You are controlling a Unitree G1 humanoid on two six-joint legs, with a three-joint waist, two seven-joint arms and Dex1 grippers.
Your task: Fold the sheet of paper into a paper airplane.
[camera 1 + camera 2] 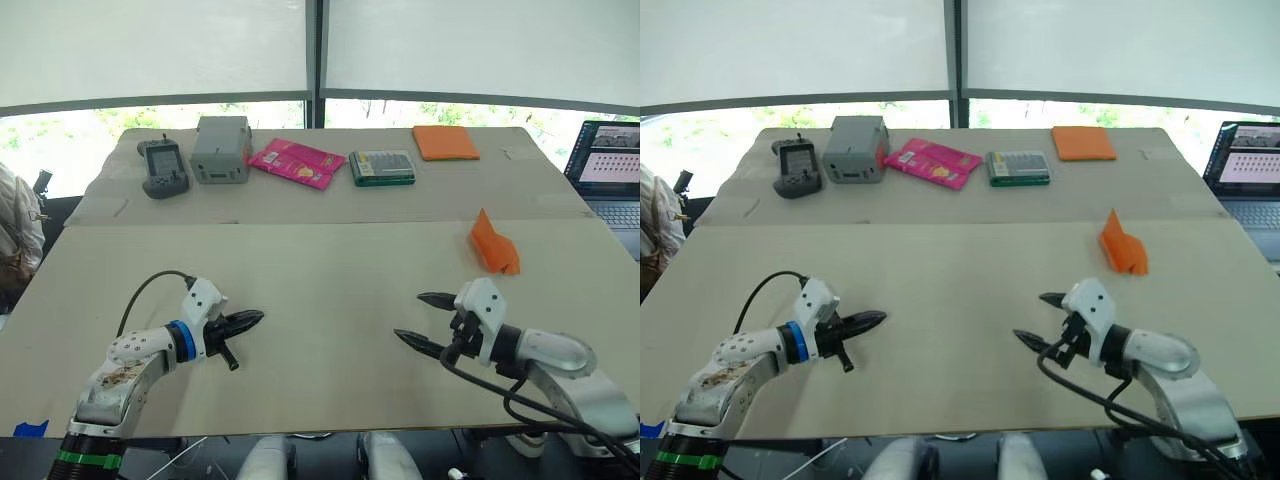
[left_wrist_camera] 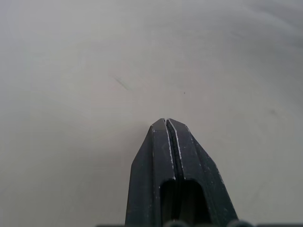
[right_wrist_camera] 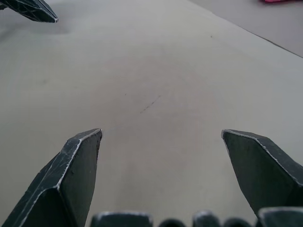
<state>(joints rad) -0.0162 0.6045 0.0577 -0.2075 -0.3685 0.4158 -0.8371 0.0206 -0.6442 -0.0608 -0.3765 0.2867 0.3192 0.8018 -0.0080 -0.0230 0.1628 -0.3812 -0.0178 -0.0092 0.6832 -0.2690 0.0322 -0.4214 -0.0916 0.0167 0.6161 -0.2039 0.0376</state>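
Orange paper airplane (image 1: 494,246) on the near table (image 1: 320,290), toward the right side, resting on one folded edge with a flap standing up and its layered wedge pointing back toward the right gripper; well apart from both grippers and touched by neither. Right gripper (image 1: 415,320) low over the front right of the table, pointing toward the middle, fingers spread wide with nothing between them, bare tabletop showing through the gap in the right wrist view. Left gripper (image 1: 255,317) low over the front left of the table, pointing toward the right gripper, fingers pressed together to a thin seam, nothing held; its tip also visible in a far corner of the right wrist view. Open stretch of tabletop between the two tips. On the far table (image 1: 300,195), in a row from left to right: dark grey handheld controller (image 1: 163,167), grey box (image 1: 221,149), pink packet (image 1: 295,163), green-edged flat case (image 1: 382,167), possibly a calculator or tin, hard to tell from here, and a thicker orange pad (image 1: 445,142) lying flat. Open laptop (image 1: 609,170) at the right edge with its screen lit. Part of a person (image 1: 15,235) in white at the left edge.
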